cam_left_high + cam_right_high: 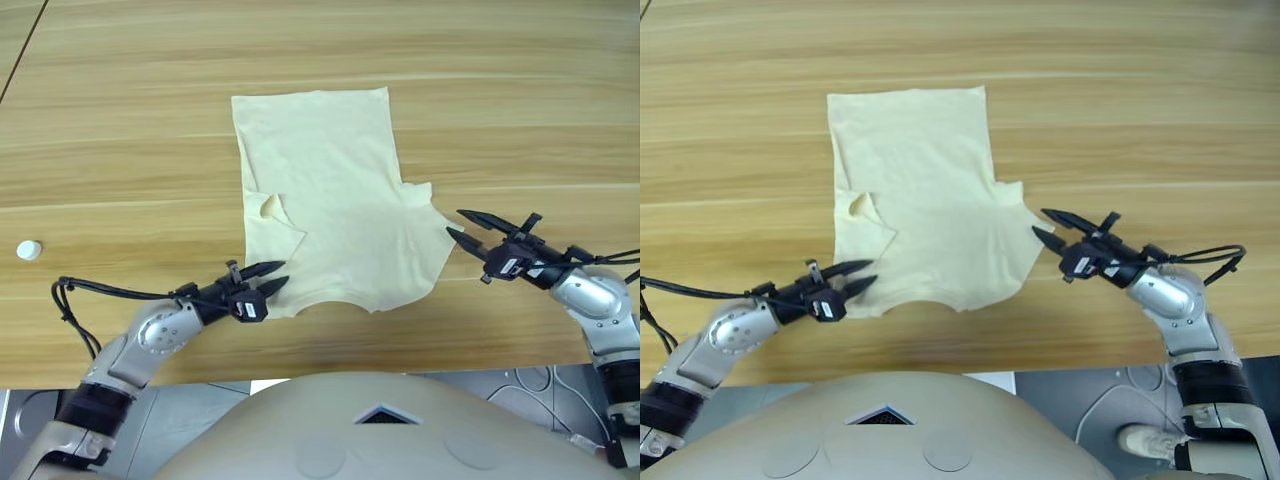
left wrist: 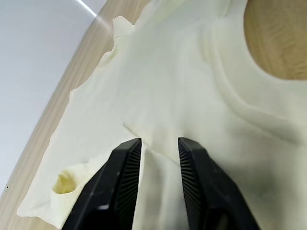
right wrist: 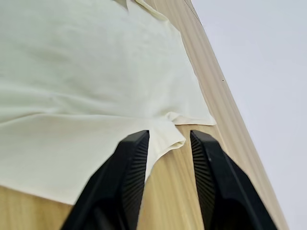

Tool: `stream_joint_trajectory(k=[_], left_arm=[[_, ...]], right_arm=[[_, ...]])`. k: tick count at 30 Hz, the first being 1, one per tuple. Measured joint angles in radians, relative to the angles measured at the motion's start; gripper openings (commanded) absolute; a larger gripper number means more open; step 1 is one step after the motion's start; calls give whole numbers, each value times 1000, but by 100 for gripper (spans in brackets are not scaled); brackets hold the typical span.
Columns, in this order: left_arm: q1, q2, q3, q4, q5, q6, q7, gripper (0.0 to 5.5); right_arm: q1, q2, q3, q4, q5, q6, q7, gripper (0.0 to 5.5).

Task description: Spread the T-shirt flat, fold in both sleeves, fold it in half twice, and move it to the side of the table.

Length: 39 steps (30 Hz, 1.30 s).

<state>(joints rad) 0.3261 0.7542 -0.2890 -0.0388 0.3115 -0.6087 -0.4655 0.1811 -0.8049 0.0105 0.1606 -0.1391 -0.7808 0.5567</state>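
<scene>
Because the T-shirt [image 1: 330, 200] lies on the table [image 1: 120, 120] with its collar toward the near edge and one sleeve sticking out, I hold my left gripper [image 1: 283, 273] and right gripper [image 1: 455, 222] at its shoulders, jaws parted and empty, ready, I judge, to pinch cloth.

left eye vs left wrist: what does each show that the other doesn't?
Left eye, not left wrist: the whole T-shirt outline, the right gripper open at the shirt's right edge, and a small white cap on the table. Left wrist, not left eye: the ribbed pads of the left gripper, close up, with cloth in the gap between them. Both: the T-shirt, the open left gripper near the collar, and the wooden table.
</scene>
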Motion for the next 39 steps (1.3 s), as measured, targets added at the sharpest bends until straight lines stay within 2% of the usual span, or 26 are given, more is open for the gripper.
stream_joint_trajectory(k=[2,6,8,11,16,23,30,35,39], left_arm=[[15,3,2,-10,-5,1,-6,141],[50,14,13,-33,-21,7,-25,141],[66,19,29,-48,-21,10,-25,141],[82,21,73,-118,-53,-3,-17,141],[79,-2,118,-218,-122,-32,-1,141],[86,-22,138,-248,-151,-50,-5,141],[73,-45,149,-242,-150,-60,-4,141],[64,-55,149,-239,-150,-60,-6,146],[63,-56,149,-239,-150,-60,-6,146]], right_arm=[[17,-20,-21,-5,-2,12,0,159],[130,-112,-169,-42,-62,48,-22,159],[161,-123,-196,-52,-125,72,-40,159],[188,-116,-140,-53,-268,111,-57,159],[180,-70,-44,-84,-351,143,-92,159],[15,-31,59,15,-471,164,-223,159],[-61,-28,120,99,-510,164,-325,159],[-76,-28,157,123,-513,165,-360,60],[-87,-33,159,120,-507,163,-363,2]])
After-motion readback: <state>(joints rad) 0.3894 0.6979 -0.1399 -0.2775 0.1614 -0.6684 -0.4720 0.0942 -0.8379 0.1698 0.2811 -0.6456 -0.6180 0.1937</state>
